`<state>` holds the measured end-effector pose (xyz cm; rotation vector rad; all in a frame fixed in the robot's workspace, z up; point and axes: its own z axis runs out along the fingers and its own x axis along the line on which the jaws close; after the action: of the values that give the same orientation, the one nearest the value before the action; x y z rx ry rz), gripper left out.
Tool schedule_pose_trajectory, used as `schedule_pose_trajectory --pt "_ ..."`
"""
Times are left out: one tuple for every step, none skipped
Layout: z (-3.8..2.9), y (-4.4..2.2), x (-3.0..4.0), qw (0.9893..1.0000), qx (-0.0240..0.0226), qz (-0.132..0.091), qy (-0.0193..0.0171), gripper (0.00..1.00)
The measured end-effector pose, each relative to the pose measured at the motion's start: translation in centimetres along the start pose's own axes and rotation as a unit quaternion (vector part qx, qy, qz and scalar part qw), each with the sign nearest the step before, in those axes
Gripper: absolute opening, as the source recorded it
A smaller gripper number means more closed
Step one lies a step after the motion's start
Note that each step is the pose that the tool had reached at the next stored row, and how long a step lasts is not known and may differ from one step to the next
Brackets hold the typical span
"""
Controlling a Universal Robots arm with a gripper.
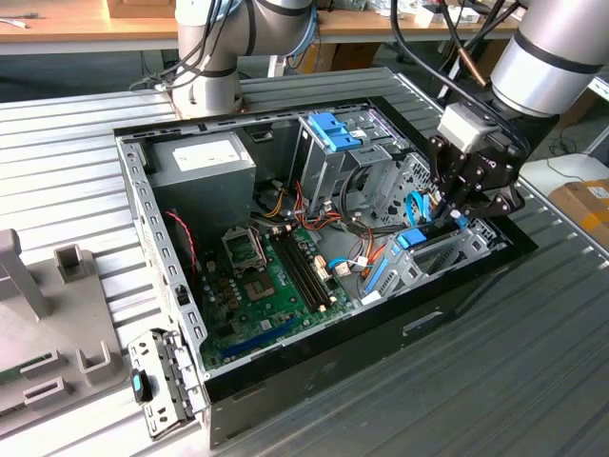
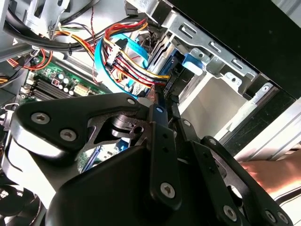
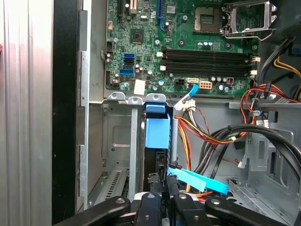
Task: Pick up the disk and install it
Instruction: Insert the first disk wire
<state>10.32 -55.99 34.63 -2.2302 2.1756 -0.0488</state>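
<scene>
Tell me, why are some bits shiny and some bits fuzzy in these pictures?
In the exterior view, light falls evenly and the ribbed metal table shines pale. In the second wrist view, the black claw sits close and its links look sharp, and a white glare washes the metal bay. In the first wrist view, the green circuit board looks crisp, and the grooved panel gleams.

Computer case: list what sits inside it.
Inside the computer case: green motherboard, grey power supply, drive cage with blue latch, coloured cables. The tool covers the bay beneath it.
</scene>
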Motion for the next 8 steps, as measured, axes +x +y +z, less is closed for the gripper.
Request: schedule_pose_trajectory --pt "0.09 0.00 0.00 1.0000 0.0000 0.001 0.0002 0.16" --pt "0.11 0.00 0.00 1.0000 0.0000 0.001 0.0003 0.16" --pt "0.13 0.00 0.00 1.0000 0.0000 0.001 0.0001 0.16" --pt "0.13 0.00 0.00 1.0000 0.0000 0.001 0.0001 0.16" --pt "0.13 0.00 0.00 1.0000 0.0000 0.002 0.0000 0.16" --pt "0.13 0.00 0.00 1.0000 0.0000 0.003 0.0001 0.16" --pt "0.14 0.00 0.00 1.0000 0.0000 0.005 0.0001 0.16" --pt "0.14 0.00 0.00 1.0000 0.0000 0.006 0.0002 0.16"
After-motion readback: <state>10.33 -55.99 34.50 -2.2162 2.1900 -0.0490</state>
